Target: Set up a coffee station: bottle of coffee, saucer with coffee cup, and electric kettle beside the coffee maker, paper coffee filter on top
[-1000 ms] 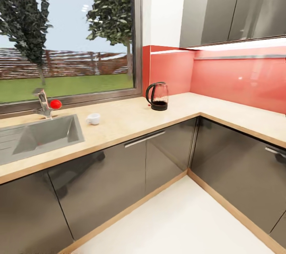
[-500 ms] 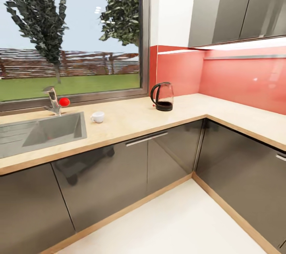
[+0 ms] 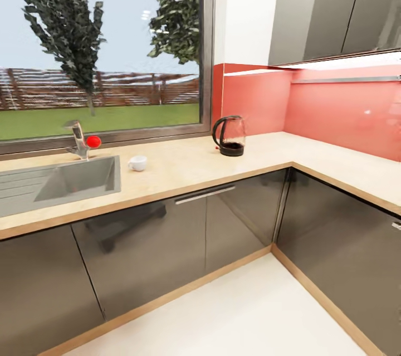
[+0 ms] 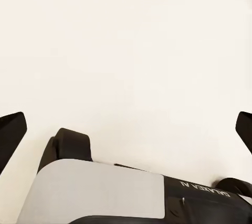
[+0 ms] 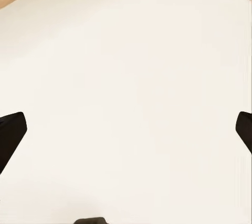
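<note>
Kettle [image 3: 229, 135] stands upright on the countertop [image 3: 178, 169] at about one o'clock in the head view, near the red backsplash [image 3: 312, 108] at the corner. Cup [image 3: 137, 163] sits bare on the wood at eleven o'clock, just beside the sink [image 3: 61, 180] and well apart from the kettle; no saucer lies under it. Tap [image 3: 78, 140] with its red knob rises behind the sink at ten o'clock.

Against the frames of a second ago, the whole head picture has slid: kettle, cup and tap all sit a little further right, and more cabinet front [image 3: 145, 244] and pale floor [image 3: 245, 311] show below. That is the camera swinging or the base rolling, not the things shifting; kettle and cup keep the same spacing on the wood.

For the task, this reads as travel. Nothing is in hand.

Left gripper [image 4: 126, 129] shows both fingertips at the edges of its wrist view, spread wide over floor, with nothing between them. Right gripper [image 5: 126, 129] is likewise spread wide and empty above the floor.

Judging from this, the kettle and cup both await moving, and the station is barely begun.
</note>
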Available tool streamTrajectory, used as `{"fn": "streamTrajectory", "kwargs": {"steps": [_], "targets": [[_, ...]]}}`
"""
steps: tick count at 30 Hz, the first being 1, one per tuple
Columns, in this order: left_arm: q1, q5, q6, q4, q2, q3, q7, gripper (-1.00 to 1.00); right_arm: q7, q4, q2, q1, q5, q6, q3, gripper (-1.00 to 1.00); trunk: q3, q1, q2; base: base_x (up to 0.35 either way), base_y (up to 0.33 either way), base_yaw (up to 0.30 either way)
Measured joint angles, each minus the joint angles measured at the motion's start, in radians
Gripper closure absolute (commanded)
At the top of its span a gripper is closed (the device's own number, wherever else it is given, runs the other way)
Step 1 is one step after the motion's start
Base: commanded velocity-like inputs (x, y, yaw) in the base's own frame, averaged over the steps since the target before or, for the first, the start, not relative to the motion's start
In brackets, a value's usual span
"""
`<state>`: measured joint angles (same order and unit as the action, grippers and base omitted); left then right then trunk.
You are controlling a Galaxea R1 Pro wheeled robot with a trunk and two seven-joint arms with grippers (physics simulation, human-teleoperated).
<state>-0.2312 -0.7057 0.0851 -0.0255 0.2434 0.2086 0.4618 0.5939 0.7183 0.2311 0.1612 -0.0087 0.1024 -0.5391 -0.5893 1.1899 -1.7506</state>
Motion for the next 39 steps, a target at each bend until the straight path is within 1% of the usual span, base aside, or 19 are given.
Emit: {"fn": "streamTrajectory", "kwargs": {"steps": [5,23,27,30,32,34,39], "targets": [[0.000,0.000,0.000,0.000,0.000,0.000,0.000,-1.00,0.000,-0.001,-0.001,0.000,0.000,0.006,0.001,-1.00,0.000,0.000,0.000,0.000,-0.097,0.171],[0.000,0.000,0.001,0.000,0.000,0.000,0.000,-1.00,-0.001,-0.001,-0.001,0.000,0.000,0.008,0.001,-1.00,0.000,0.000,0.000,0.000,-0.007,0.263],[0.000,0.000,0.001,0.000,0.000,0.000,0.000,-1.00,0.000,-0.001,-0.001,0.000,0.000,0.008,0.001,-1.00,0.000,0.000,0.000,0.000,-0.092,0.156],[0.000,0.000,0.001,0.000,0.000,0.000,0.000,-1.00,0.000,0.000,-0.001,0.000,0.013,0.006,0.001,-1.00,0.000,0.000,0.000,0.000,-0.238,0.058],[0.000,0.000,0.001,0.000,0.000,0.000,0.000,-1.00,0.000,0.000,-0.001,0.000,0.041,0.005,0.002,-1.00,0.000,0.000,0.000,0.000,-0.273,0.113],[0.000,0.000,0.001,0.000,0.000,0.000,0.000,-1.00,0.000,-0.001,-0.002,0.000,0.058,0.005,0.001,-1.00,0.000,0.000,0.000,0.000,-0.172,0.189],[0.000,0.000,0.001,0.000,0.000,0.000,0.000,-1.00,0.000,-0.001,-0.003,0.000,0.072,0.005,0.001,-1.00,0.000,0.000,0.000,0.000,-0.069,0.237]]}}
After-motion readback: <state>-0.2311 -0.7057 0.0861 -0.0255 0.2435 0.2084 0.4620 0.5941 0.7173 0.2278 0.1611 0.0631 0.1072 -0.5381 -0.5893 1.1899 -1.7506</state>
